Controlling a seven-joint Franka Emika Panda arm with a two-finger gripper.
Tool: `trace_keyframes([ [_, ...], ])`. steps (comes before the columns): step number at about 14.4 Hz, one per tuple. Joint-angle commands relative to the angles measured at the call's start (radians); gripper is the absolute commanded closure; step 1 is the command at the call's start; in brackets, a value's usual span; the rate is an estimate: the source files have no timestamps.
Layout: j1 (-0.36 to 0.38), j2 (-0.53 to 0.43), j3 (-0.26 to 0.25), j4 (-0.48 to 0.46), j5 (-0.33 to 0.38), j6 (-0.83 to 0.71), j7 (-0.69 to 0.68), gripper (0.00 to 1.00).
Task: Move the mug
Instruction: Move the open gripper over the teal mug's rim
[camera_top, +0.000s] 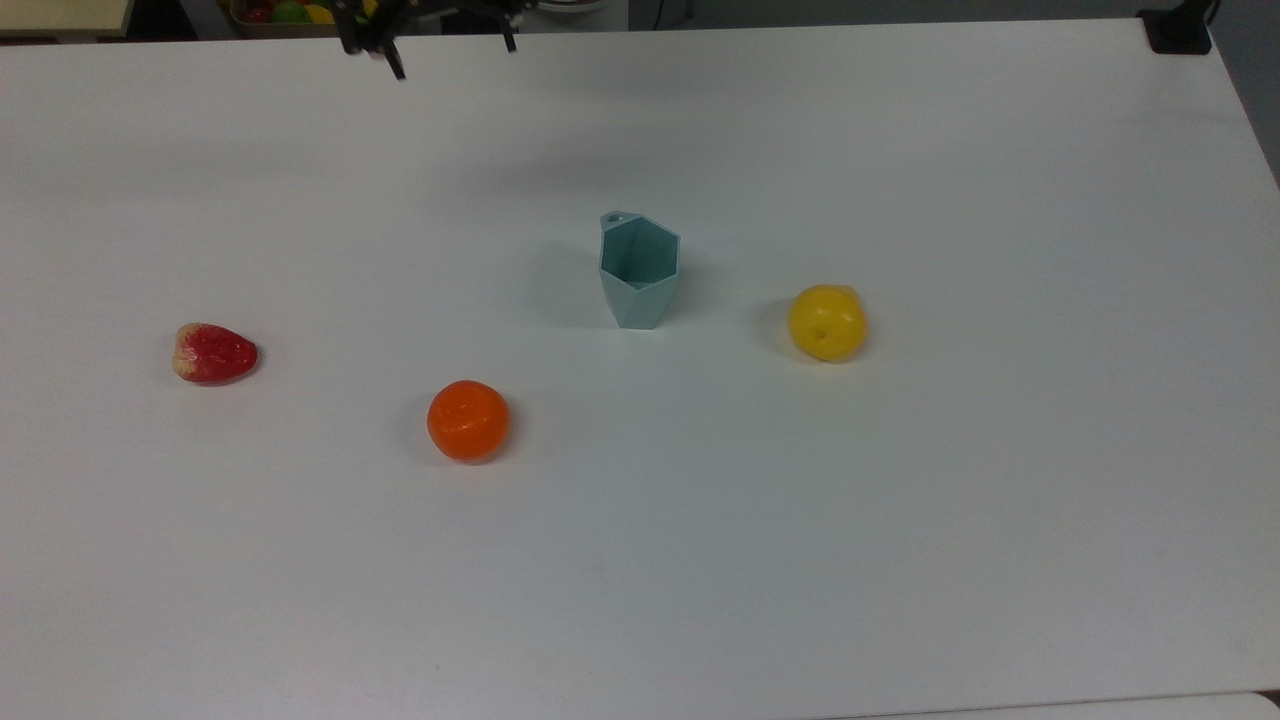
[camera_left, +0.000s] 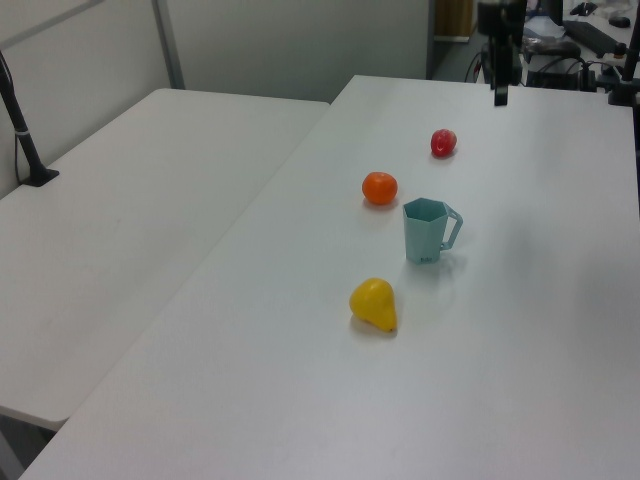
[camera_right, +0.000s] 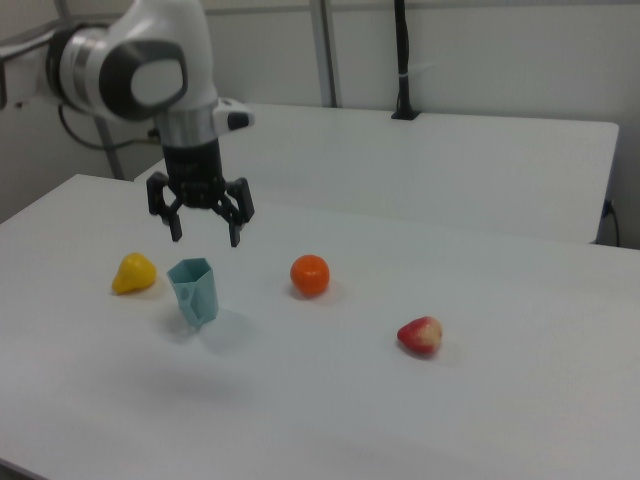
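Nearest in the top view: an orange (camera_top: 468, 420), a strawberry (camera_top: 214, 353) out to the top view's left, a yellow fruit (camera_top: 826, 322) to the top view's right. Just beyond, mid-table (camera_top: 900, 560): the mug (camera_top: 638, 268), upright, open mouth up, apart from every fruit. Looks like light, stiff plastic, probably slick on its faceted walls; likely best pinched across two opposite rim facets, or at the side handle seen in the left view. Farthest, high over the far edge: the gripper (camera_top: 445, 55), jaws spread wide, holding nothing, touching nothing, well short of the mug.
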Motion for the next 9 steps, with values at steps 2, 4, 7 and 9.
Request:
trace_keyframes([
  [2,0.055,-0.115,-0.019,-0.297,-0.005,0.244,-0.079,0.00],
  [4,0.086,-0.110,-0.019,-0.333,-0.004,0.261,-0.102,0.00],
  [7,0.113,-0.078,-0.020,-0.347,-0.007,0.313,-0.098,0.00],
  [9,0.130,-0.061,-0.020,-0.351,-0.007,0.315,-0.085,0.00],
])
